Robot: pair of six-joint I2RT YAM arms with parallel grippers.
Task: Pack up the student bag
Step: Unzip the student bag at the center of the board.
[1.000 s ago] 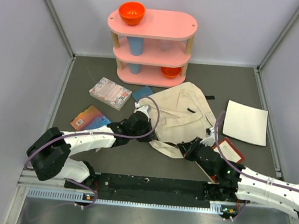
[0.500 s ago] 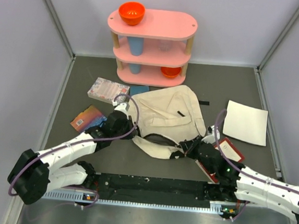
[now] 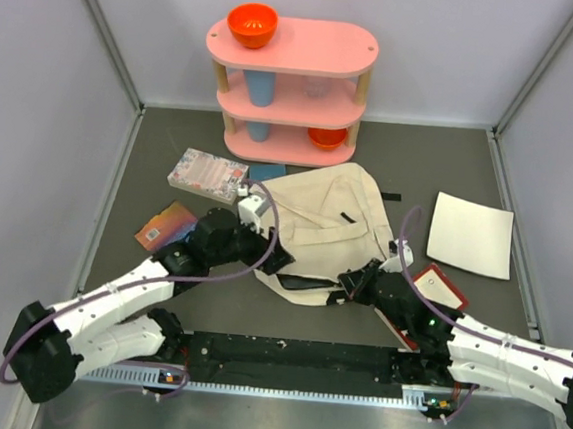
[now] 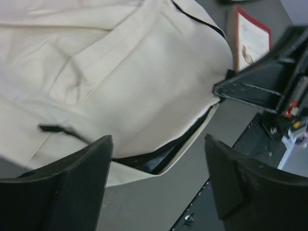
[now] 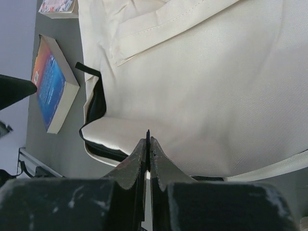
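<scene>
Higher above the student bag (image 3: pixel 332 213) now, my left tool (image 4: pixel 159 139) gapes wide; right tool (image 5: pixel 147 137) is pinched shut at its mouth. Limp canvas: I'd grip the zipper rim (image 4: pixel 191 138).

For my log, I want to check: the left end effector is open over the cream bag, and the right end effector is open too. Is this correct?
Not quite. The left end effector is open over the cream bag, but the right end effector is shut, not open; the right wrist view shows it.
</scene>
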